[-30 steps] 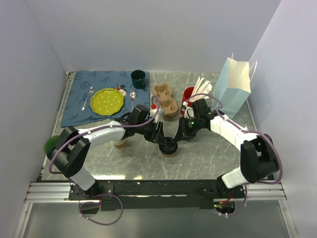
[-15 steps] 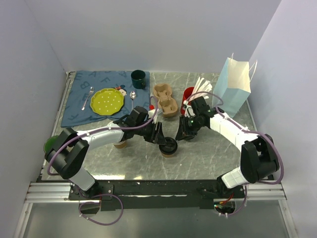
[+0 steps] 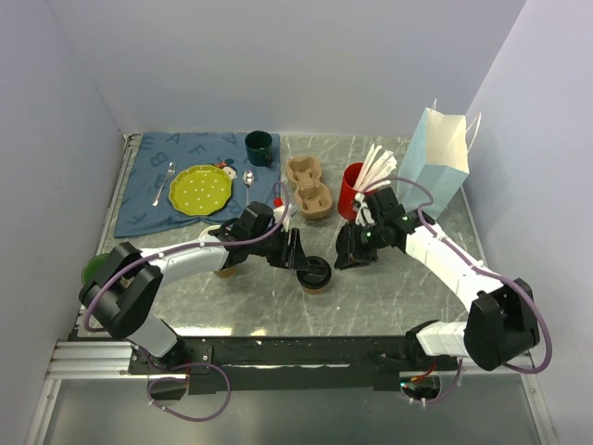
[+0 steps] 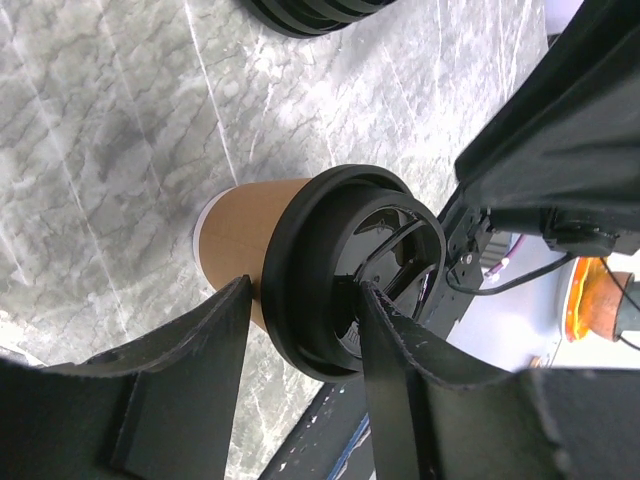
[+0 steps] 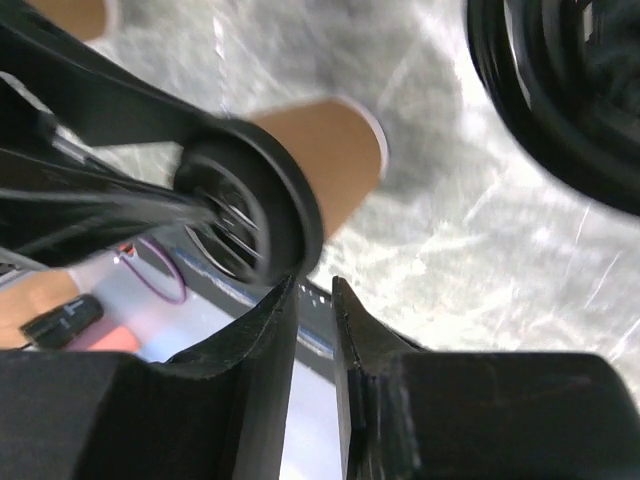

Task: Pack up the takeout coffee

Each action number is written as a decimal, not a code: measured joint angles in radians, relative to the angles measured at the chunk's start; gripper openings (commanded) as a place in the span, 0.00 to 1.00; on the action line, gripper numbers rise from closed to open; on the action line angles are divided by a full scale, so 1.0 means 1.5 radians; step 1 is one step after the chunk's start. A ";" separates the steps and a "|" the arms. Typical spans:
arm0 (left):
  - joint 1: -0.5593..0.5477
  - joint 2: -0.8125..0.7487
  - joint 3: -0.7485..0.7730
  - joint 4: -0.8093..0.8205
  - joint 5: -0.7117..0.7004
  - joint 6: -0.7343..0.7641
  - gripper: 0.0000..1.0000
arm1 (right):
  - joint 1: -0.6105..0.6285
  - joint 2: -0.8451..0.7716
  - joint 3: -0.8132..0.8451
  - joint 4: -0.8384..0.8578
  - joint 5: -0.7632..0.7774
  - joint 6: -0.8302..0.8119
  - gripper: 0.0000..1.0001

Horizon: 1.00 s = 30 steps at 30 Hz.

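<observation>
Grey marbled table (image 3: 389,297), pale lilac walls on three sides.

Coffee cup (image 3: 315,275): brown paper, black lid, upright on the table toward the near edge, roughly midway between the two arms.

Left fingers (image 3: 302,261): reach in from the cup's left and are closed on its top. In the left wrist view one finger lies against the paper wall just under the lid rim, and the other crosses the lid's opposite side.

Right fingers (image 3: 350,254): just to the right of the cup, not touching it. The right wrist view shows them parted by a narrow slit with nothing between them, and the cup lies beyond their tips.

Black ridged ring (image 4: 300,12): on the table near the cup, cut off by the frame edge in both wrist views. I cannot tell what it is.

Further out:
- Brown paper cup (image 3: 225,270), half hidden under the left forearm.
- Cardboard cup carrier (image 3: 309,185), behind the coffee cup.
- Red cup (image 3: 351,192) holding white sticks, just right of the carrier.
- Light blue paper bag (image 3: 435,162), upright and open-topped, at the far right.
- Blue lettered mat (image 3: 148,199) at the far left, carrying a yellow-green plate (image 3: 200,190) with a fork (image 3: 164,184) on its left and a spoon (image 3: 248,180) on its right.
- Dark green mug (image 3: 259,146), at the mat's far right corner.
- Green round object (image 3: 92,271) at the left table edge, mostly hidden by the left arm.
</observation>
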 measured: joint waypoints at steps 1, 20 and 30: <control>0.000 -0.002 -0.003 0.003 -0.001 -0.005 0.50 | 0.000 -0.005 -0.014 0.000 -0.003 0.008 0.28; 0.000 -0.002 -0.006 0.008 -0.007 -0.034 0.49 | 0.024 0.006 -0.073 0.075 -0.013 0.101 0.26; -0.001 0.000 -0.014 0.020 -0.007 -0.040 0.47 | 0.025 0.007 -0.103 0.114 -0.015 0.126 0.20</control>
